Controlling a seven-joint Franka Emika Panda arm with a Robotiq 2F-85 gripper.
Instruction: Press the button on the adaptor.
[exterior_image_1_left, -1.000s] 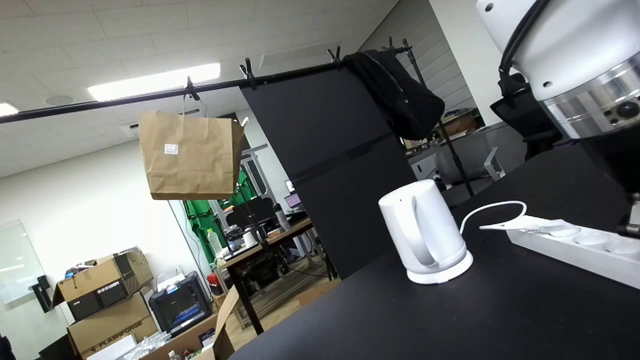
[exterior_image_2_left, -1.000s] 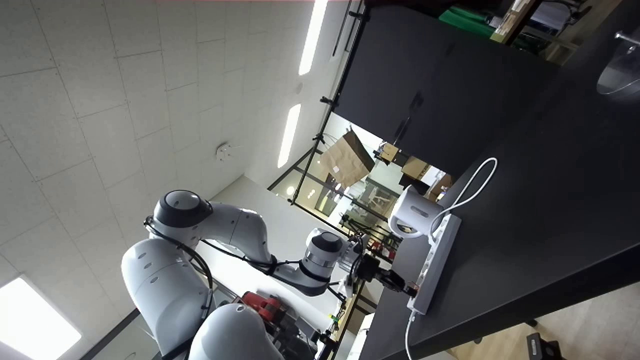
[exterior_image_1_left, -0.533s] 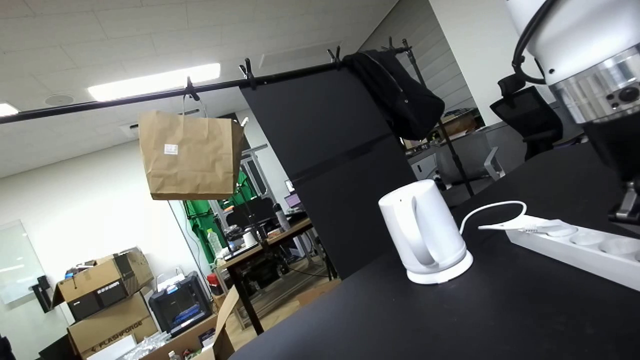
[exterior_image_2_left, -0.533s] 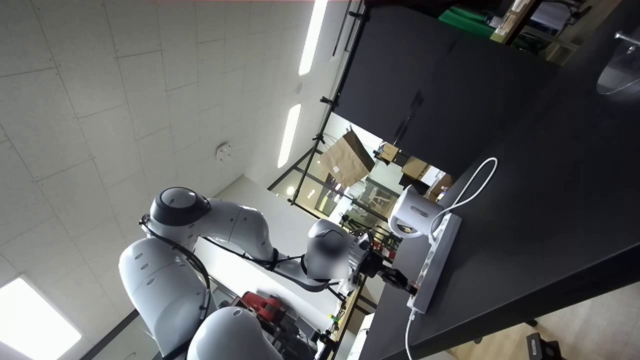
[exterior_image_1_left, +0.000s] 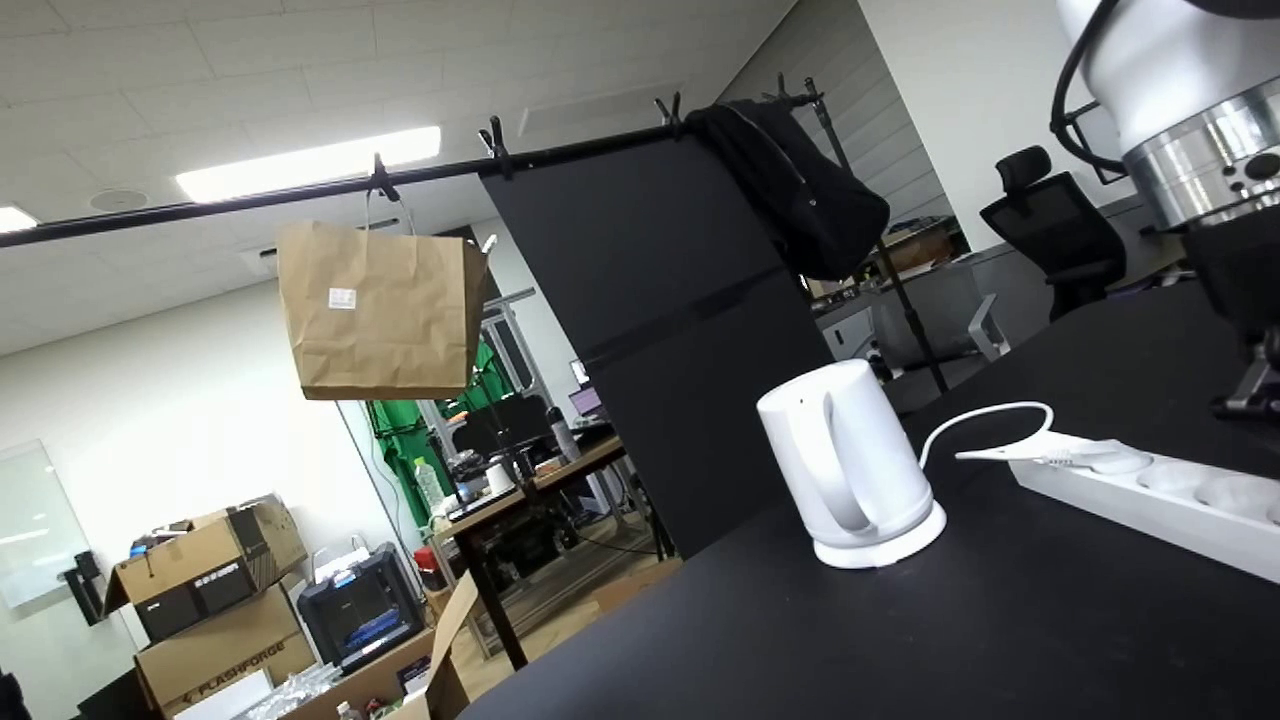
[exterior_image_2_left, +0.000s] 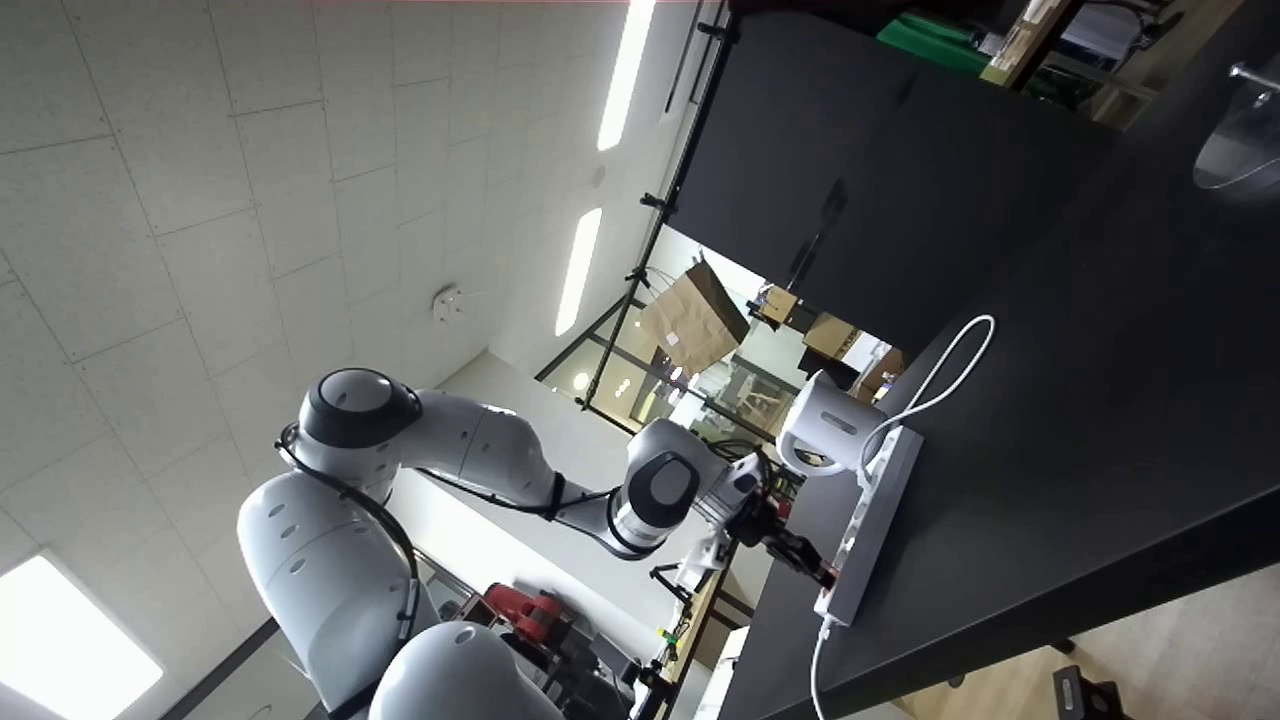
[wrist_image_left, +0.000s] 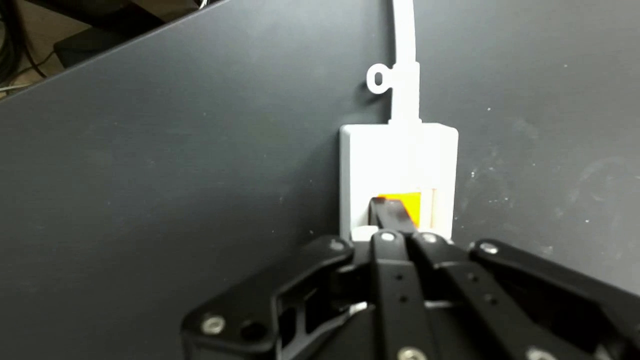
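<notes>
The adaptor is a long white power strip that lies on the black table in both exterior views (exterior_image_1_left: 1140, 512) (exterior_image_2_left: 880, 530). In the wrist view its cable end (wrist_image_left: 400, 155) shows, with an orange-yellow button (wrist_image_left: 413, 204) on top. My gripper (wrist_image_left: 392, 212) is shut and empty, its fingertips together over the left part of the button and hiding part of it. In an exterior view the gripper tip (exterior_image_2_left: 827, 577) is at the strip's cable end. Whether it touches or presses the button I cannot tell. The gripper (exterior_image_1_left: 1245, 405) also shows at the right edge of an exterior view.
A white electric kettle (exterior_image_1_left: 870, 480) stands by the strip's far end, with a white plug (exterior_image_1_left: 1085, 455) in the strip. The strip's own white cable (wrist_image_left: 404, 30) runs off past its near end. The table edge (wrist_image_left: 115, 50) shows in the wrist view.
The wrist and gripper body have tilted, while the fingertips stay near the strip's cable end. In an exterior view the gripper has risen slightly. The strip and kettle have not visibly moved.
</notes>
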